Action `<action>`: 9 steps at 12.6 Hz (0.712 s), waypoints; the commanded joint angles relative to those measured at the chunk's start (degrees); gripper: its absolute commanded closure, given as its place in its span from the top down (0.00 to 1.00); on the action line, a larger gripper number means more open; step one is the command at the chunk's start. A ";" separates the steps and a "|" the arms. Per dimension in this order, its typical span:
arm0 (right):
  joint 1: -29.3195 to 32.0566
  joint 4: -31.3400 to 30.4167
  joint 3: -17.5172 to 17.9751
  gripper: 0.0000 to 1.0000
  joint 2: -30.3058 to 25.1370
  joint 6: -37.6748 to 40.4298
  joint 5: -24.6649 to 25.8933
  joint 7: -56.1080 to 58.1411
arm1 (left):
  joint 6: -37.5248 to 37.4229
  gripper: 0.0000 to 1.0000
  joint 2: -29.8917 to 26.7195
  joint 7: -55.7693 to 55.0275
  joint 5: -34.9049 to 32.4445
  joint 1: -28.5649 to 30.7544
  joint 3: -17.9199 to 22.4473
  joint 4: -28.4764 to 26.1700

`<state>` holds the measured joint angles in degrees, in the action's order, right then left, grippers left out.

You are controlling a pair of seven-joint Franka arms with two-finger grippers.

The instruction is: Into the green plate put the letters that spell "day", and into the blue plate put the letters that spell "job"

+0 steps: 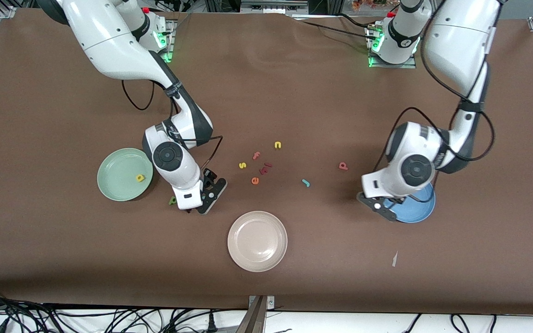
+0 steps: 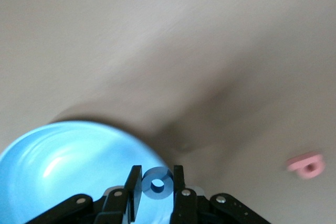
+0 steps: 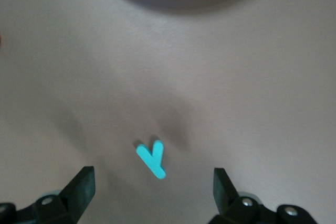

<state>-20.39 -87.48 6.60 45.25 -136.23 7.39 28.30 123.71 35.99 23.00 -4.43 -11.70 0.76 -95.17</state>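
Nearest the camera lies the round beige-white shallow plate (image 1: pixel 257 241), which we leave alone. Of "day", only the tiny yellow round-bowled letter (image 1: pixel 140 177) sits in the round pale mint-green shallow plate (image 1: pixel 123 174); the dark green round-bowled letter (image 1: pixel 172 200) lies on the brown table (image 1: pixel 63 259) just beside that plate, partly hidden by the right arm, and the small teal "y" (image 3: pixel 152 159) lies on the table directly under our right gripper (image 3: pixel 152 190), whose jaws stand wide open on either side of it, touching nothing. Of "job", our left gripper (image 2: pixel 157 187) pinches the small blue ring "o" (image 2: pixel 157 183) between its fingers over the rim of the round bright blue shallow plate (image 1: pixel 421 213), not yet released; as far as we can tell, nothing lies in that plate, though the arm covers much of it. The teal hook-shaped "j" (image 1: pixel 306 183) and the salmon-red bowl-and-stem letter (image 1: pixel 343 165) wait on the table between the arms. So we judge one of six letters placed, one about to drop, four left.
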 commanded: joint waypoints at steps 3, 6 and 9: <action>0.61 2.13 0.96 1.00 2.29 0.08 0.79 1.41 | 3.20 0.28 2.15 6.79 -0.93 3.96 -0.59 -1.25; 0.61 2.22 1.04 0.87 3.17 0.00 0.79 1.41 | 2.77 1.00 1.81 6.79 -0.93 3.70 -0.68 -1.07; 0.52 4.05 1.13 0.78 3.96 0.35 0.70 1.50 | 0.76 1.00 -0.38 0.42 -0.05 1.60 -2.34 -0.90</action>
<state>-20.38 -87.07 6.73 47.18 -136.45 7.39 29.05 126.37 38.16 27.79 -4.40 -8.15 -0.90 -95.58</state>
